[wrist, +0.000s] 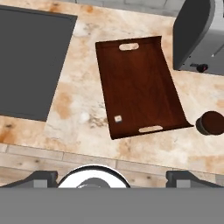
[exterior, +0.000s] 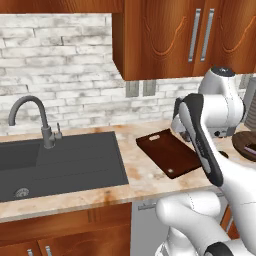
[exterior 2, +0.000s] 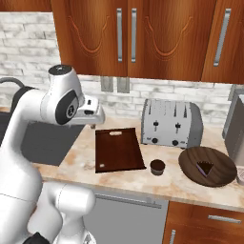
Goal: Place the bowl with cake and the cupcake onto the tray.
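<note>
Marbled kitchen counter runs under my hand camera, and from up here my gripper (wrist: 111, 177) has its jaws spread wide with nothing between them. Directly below sits the tray (wrist: 138, 87), holding only a small white cube, flat on the counter beside the sink (wrist: 30, 61), its handle slots at both ends. Just off its corner stands the cupcake (wrist: 211, 122), near the toaster (exterior 2: 171, 125). Further right, the bowl with cake (exterior 2: 208, 166) waits, well apart from the tray. I judge neither item placed yet.

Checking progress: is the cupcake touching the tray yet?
Apart. In the right base view, bare counter separates the cupcake from the tray.
</note>
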